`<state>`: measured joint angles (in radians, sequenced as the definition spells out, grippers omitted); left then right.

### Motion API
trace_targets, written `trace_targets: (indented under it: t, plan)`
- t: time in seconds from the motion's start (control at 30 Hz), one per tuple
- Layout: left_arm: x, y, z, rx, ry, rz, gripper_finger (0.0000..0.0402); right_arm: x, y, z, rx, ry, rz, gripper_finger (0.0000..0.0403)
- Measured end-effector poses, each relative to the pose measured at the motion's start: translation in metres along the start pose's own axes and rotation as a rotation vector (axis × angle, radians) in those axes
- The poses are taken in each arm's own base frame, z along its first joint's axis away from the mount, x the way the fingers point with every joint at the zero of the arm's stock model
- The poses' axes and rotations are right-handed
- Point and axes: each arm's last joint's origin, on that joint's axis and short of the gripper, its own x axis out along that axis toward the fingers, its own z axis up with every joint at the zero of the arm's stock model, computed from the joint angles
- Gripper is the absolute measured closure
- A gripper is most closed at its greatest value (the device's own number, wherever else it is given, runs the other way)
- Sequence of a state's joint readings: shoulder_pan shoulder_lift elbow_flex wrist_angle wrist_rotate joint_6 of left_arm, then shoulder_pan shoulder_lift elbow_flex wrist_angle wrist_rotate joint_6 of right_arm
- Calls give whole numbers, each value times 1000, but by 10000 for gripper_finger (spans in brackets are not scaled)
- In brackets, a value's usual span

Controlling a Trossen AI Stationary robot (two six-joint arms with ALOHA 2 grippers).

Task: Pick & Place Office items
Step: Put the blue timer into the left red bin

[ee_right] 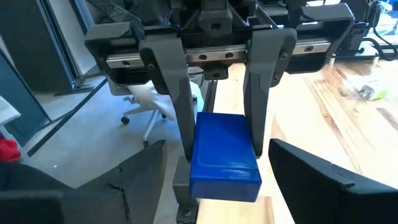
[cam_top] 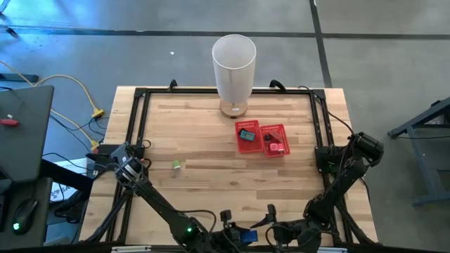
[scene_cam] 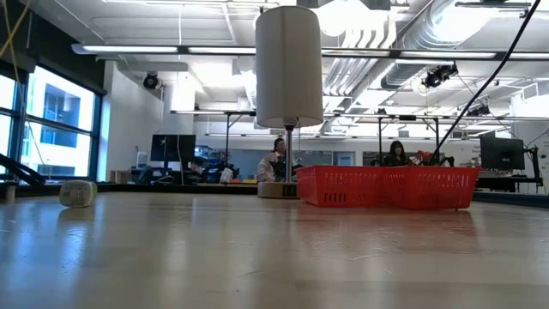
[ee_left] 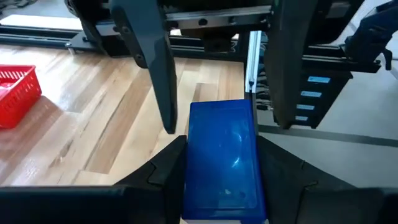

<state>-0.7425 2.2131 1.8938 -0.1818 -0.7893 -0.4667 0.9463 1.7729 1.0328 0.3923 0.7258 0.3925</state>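
green piece: lying alone at about 9 o'clock on the counter, well apart from both arms. No risk to it right now; it just hasn't been collected.

left pincer: out at 6 o'clock, right on the near edge, clenched on the blue block. The danger is letting go before the other side has a hold. Judging by the right wrist view, part of this happens beyond the edge, so a dropped block may go to the floor.

blue block: in the air between the two pincers, gripped on its flat sides. Those faces look smooth and glossy, so a light or crooked squeeze could make it twist or slide out.

red tray: at about 1 o'clock, a long carry from here, with small pieces already in both compartments. A block grabbed by its end could swing and clip the rim.

right pincer: released, jaws spread wide, facing the left one with a finger on either side of the block's far end. Closing off-centre would lever the block against the left grip.
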Motion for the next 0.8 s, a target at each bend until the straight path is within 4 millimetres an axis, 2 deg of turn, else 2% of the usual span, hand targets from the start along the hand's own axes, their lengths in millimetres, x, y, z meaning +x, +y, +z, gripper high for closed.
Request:
trace_targets:
  t: [0.8]
  plan:
    - [0,-1,3,-15,-25,-2,254,0,-1,-3,9,28,-5,138]
